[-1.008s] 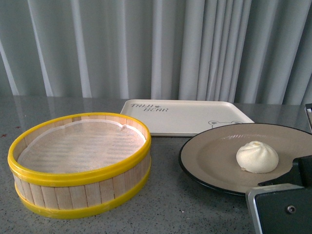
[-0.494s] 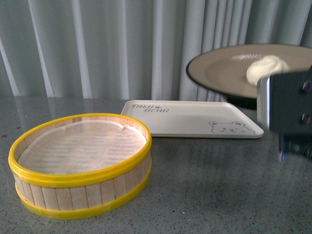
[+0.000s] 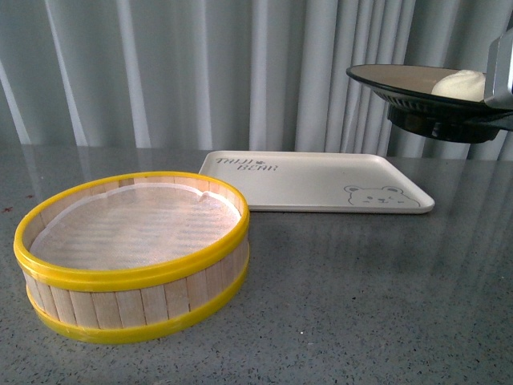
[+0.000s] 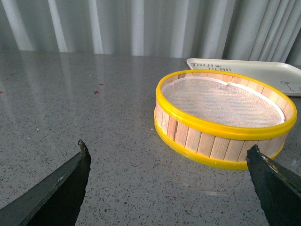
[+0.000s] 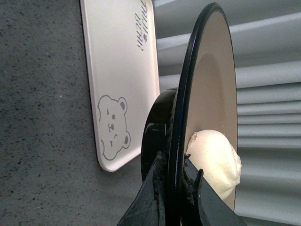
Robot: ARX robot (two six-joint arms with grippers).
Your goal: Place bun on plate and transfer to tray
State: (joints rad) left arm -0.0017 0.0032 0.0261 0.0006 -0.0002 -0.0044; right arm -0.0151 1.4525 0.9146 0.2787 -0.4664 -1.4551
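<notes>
Clearly the transfer step is in hand: the bun [image 3: 459,83] sits on the plate [image 3: 377,84], and the right gripper [image 5: 175,188] is clamped on the plate's rim, holding it roughly level, well above the surface [image 3: 361,305]. In the front view the plate hangs at about two o'clock from the middle of the tray [image 3: 313,180], which lies flat at two o'clock from the basket [image 3: 132,273]. The left gripper [image 4: 167,145] gapes wide, holding nothing, near the basket. Next, I judge, the plate needs carrying over the tray's middle, then lowering level so the bun does not roll.
</notes>
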